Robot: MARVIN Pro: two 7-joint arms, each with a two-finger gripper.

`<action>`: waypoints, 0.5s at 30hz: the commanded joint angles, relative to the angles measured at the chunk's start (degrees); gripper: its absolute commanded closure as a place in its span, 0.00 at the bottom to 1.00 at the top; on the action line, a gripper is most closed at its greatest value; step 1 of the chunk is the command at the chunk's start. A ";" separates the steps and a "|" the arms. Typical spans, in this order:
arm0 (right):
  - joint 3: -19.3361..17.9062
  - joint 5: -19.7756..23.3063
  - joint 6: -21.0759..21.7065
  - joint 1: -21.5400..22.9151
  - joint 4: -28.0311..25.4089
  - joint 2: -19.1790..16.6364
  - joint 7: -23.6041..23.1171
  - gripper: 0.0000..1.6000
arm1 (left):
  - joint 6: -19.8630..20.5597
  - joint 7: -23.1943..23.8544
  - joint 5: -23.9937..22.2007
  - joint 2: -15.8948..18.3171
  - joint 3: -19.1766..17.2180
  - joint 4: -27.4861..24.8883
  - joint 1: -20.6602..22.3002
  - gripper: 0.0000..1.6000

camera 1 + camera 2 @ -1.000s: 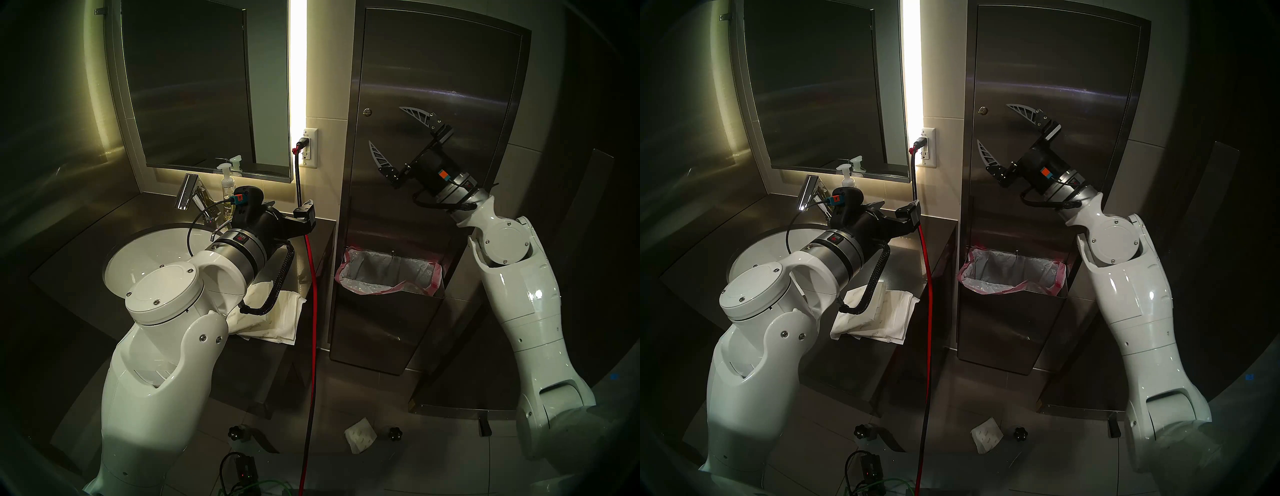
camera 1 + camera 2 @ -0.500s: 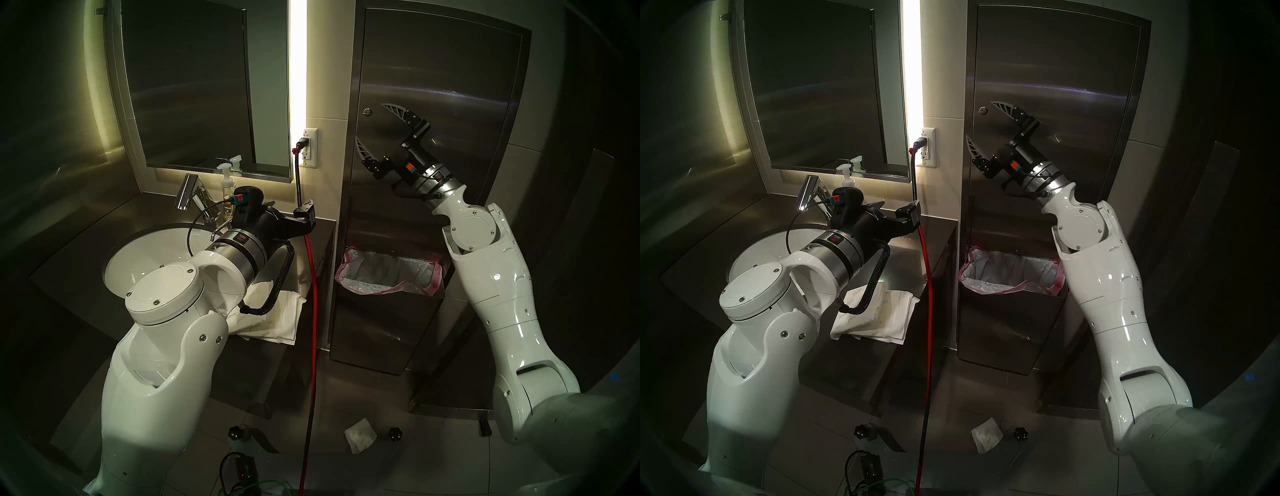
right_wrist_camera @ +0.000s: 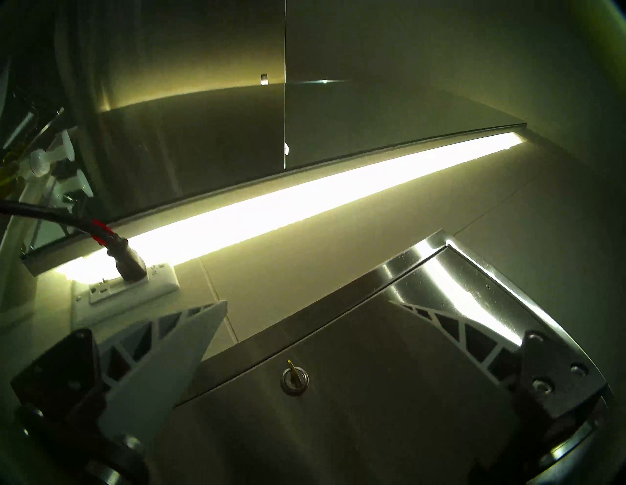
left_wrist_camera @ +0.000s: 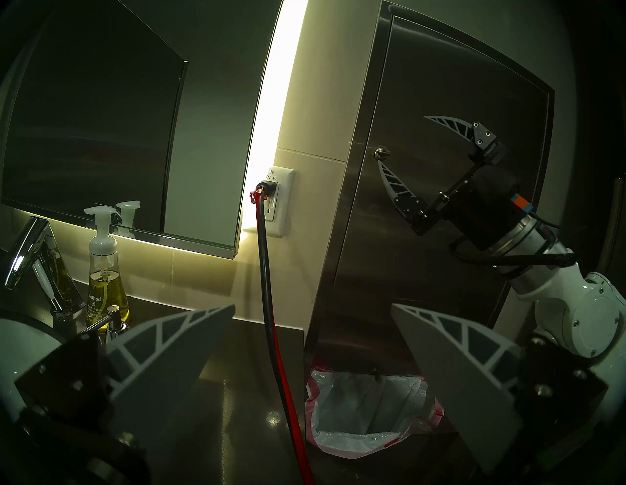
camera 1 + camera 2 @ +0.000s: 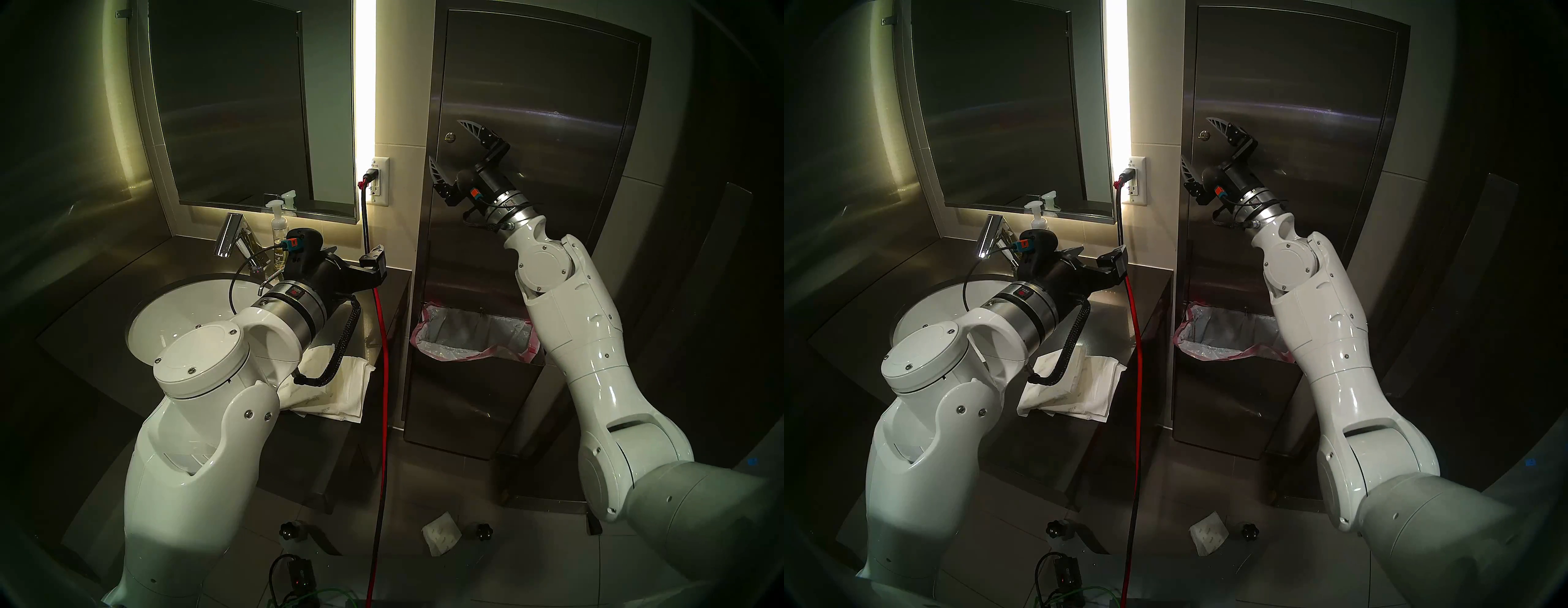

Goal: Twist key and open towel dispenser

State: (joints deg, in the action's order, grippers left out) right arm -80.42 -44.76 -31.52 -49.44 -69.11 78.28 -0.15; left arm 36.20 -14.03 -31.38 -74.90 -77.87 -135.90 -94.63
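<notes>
I keep the left gripper parked level over the counter, jaws fully apart and empty. It waits near the sink, clear of the work, and its camera gives me a side view of the lock. Folded towels lie on the counter's near edge, and a red-and-black cord hangs from the outlet between counter and dispenser.

Farther in and to the right, the right gripper is raised toward the dispenser, also spread wide and holding nothing. Its two fingers straddle the height of the key, which sits in the round lock near the door's left edge. In the right wrist view the key lies between the fingers, low in the frame, not yet touched.

My judgement: the wide opening gives margin, because the key is far smaller than a finger. The approach needs fine centring before closing. The door appears shut. The bin below it stands open.
</notes>
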 commanded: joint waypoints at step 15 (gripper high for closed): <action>1.61 -10.03 -2.32 9.49 12.84 2.94 17.28 0.00 | -0.02 -0.09 0.11 -0.14 0.12 -0.55 0.26 0.00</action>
State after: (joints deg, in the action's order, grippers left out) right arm -78.64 -53.06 -33.04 -43.40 -58.16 80.73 12.45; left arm 36.21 -14.02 -31.35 -74.93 -77.87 -135.90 -94.63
